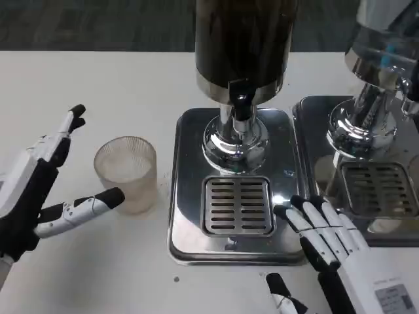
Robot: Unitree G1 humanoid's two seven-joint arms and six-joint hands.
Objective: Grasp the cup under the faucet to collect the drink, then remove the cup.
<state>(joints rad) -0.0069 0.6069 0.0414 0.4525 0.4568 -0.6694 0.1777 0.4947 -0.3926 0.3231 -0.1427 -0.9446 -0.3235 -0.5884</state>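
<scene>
Here, in the head view, the cup stands upright on the white table, just left of the dispenser base and apart from its edge by a narrow strip of bare table. It is not under the faucet. The cup is translucent, ribbed and cylindrical, with a round open rim.

The left hand lies spread wide at the cup's left and holds nothing. One finger points up and away toward the far side; another reaches along the table, its black tip just beside the cup's lower wall, and contact cannot be confirmed. Open table extends behind and in front of the cup.

The right hand lies at the near right corner of the dispenser base, fingers extended and apart, holding nothing. Its fingertips reach the right margin of the drip grate.

The dispenser base is a polished metal tray with rounded corners. The drip grate is rectangular and slotted. A chrome pedestal rises behind the grate, carrying a dark cylindrical tank; the black faucet projects from the tank's lower band. The space above the grate is unoccupied.

A second dispenser of similar polished build stands just beside the first, on the right
</scene>
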